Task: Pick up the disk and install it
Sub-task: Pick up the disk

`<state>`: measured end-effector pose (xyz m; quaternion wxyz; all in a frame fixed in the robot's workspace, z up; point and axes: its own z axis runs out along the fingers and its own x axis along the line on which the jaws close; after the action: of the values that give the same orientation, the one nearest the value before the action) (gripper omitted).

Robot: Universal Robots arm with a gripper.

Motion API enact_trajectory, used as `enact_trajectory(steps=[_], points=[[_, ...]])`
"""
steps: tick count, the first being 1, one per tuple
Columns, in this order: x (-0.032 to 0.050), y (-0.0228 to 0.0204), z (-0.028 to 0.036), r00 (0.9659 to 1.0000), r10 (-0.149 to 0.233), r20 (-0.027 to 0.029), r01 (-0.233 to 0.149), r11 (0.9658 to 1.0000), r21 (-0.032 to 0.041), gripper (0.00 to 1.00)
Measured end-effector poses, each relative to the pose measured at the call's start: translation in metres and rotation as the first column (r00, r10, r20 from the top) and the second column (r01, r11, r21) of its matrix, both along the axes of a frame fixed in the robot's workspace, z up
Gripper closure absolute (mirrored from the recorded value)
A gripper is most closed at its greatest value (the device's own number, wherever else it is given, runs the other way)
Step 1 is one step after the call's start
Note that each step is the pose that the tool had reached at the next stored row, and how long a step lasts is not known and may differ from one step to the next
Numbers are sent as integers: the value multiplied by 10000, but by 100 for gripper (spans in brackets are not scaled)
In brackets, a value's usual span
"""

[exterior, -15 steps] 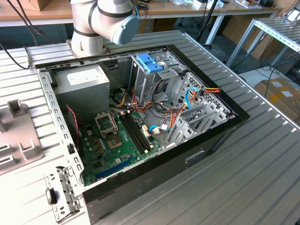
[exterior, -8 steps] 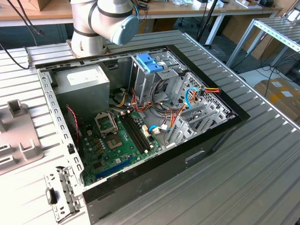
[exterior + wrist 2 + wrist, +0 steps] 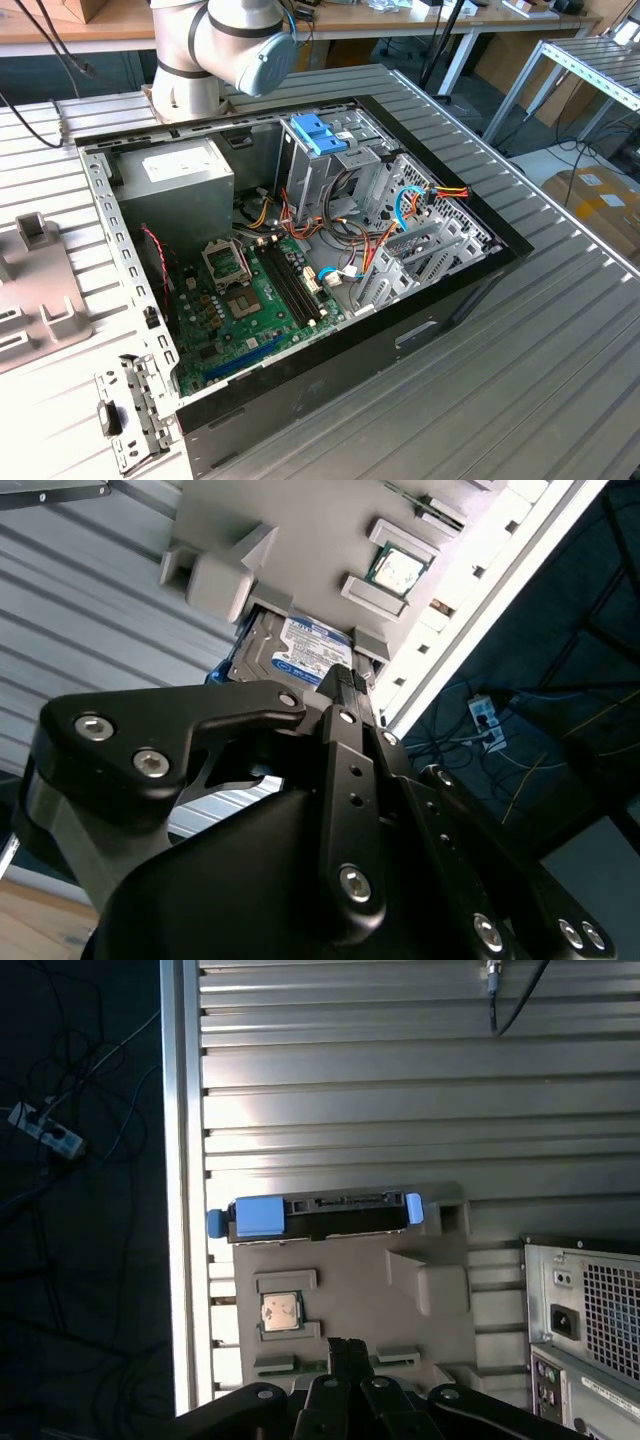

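Gripper point(image 3: 347, 1345) closed on nothing, jaws together; disk point(image 3: 320, 1215) lies ahead of it, apart — likely rigid, weighty, shock-sensitive — best gripped across its thin width.

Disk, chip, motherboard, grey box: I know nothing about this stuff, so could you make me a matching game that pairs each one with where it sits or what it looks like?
Things:
1. disk
2. chip
3. motherboard
4. grey box

Descriptions:
A. green, on the floor of the open case
B. white label on top, in a corner of the case
C. blue rails, along one edge of the tray
D. small square, in a recess of the tray

Pairs: 1-C, 2-D, 3-A, 4-B
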<state>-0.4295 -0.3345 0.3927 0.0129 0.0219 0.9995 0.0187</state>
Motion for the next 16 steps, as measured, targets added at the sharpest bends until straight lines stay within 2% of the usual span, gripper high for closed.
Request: enact_trajectory(steps=[9, 16], points=[[0, 0, 0, 9983, 574, 0, -574, 9983, 1, 89], [0, 0, 0, 9950, 1001, 0, -1001, 9950, 0, 89]])
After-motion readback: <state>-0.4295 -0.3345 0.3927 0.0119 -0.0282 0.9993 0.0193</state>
